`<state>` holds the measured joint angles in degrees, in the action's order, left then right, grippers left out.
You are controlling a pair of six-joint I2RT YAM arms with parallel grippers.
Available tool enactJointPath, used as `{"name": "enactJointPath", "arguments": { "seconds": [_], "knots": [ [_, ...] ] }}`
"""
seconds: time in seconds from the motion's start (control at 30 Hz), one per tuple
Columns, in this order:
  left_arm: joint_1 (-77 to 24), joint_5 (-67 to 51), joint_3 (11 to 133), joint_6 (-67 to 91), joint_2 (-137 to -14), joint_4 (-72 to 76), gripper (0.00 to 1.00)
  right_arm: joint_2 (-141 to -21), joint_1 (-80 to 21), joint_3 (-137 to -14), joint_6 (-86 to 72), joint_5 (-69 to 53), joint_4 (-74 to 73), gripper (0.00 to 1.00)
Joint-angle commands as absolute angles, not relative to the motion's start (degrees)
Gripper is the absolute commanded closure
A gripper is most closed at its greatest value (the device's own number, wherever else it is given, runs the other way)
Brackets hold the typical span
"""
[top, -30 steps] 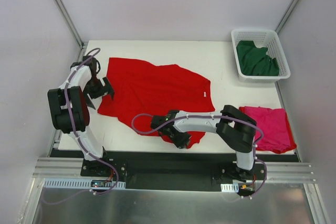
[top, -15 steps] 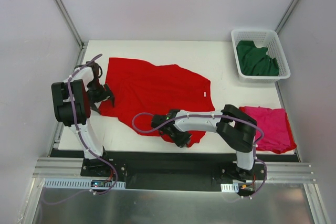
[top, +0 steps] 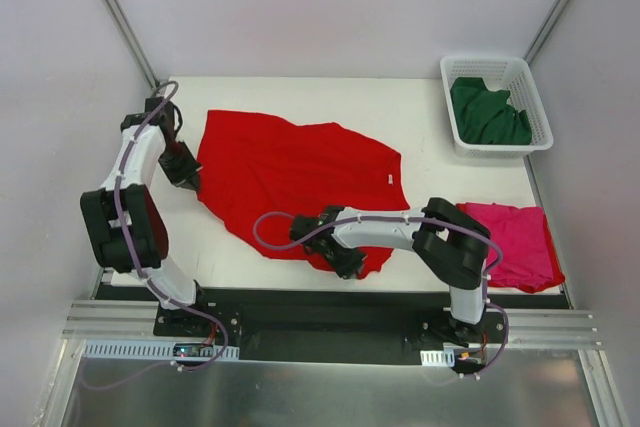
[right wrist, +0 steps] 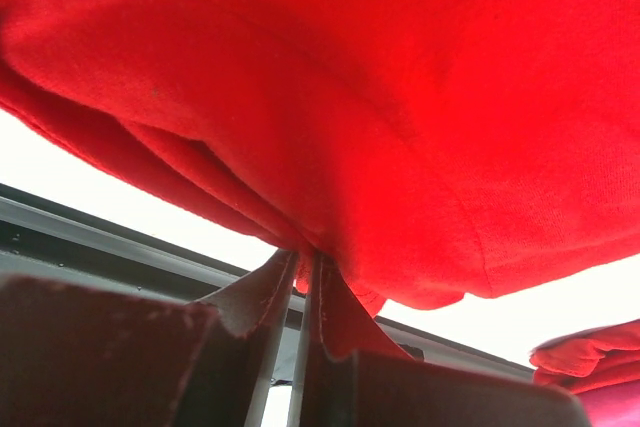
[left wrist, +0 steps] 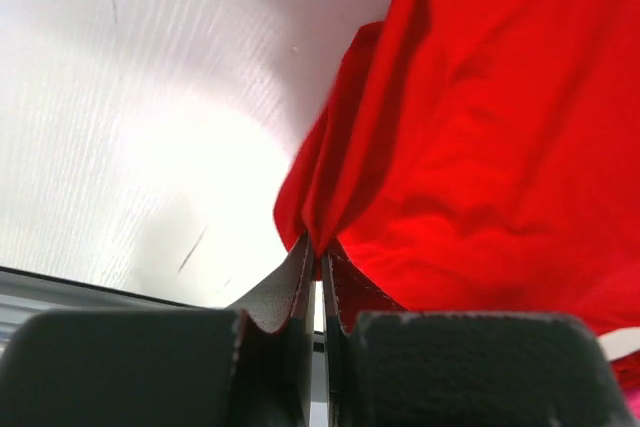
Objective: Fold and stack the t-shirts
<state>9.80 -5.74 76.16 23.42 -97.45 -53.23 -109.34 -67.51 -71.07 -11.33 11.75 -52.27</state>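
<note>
White tabletop (top: 420,107) within pale enclosure walls, seen from above. Red t-shirt (top: 300,172) lies spread at centre-left. The left gripper (left wrist: 318,252) pinches its left edge and the right gripper (right wrist: 303,262) its near hem, both clamped on cloth. Judged step: beginning the first fold, which calls for lifting the left edge alone while the right gripper holds the near hem in place. Magenta t-shirt (top: 515,242) lies near right; green t-shirt (top: 487,115) sits in the basket (top: 497,62)

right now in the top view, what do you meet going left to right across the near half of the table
left pincer → red t-shirt → magenta-pink t-shirt
</note>
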Motion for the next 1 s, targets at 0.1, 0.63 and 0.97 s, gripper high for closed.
{"name": "enactJointPath", "arguments": {
  "seconds": [0.1, 0.63, 0.97],
  "knots": [
    [9.8, -6.0, 83.5, 26.3, -86.6, -60.5, 1.00, -109.5, -65.5, -71.2, -10.5, 17.1, -53.3, 0.99],
    [6.4, -8.0, 111.3, 29.6, -110.5, -63.5, 0.98, -106.7, -64.4, -69.3, -10.5, 18.5, -56.3, 0.99],
    [6.4, -8.5, 119.6, 28.0, -125.8, -64.7, 0.89, -105.3, -64.3, -67.8, -10.9, 18.2, -56.8, 0.99]
  ]
}}
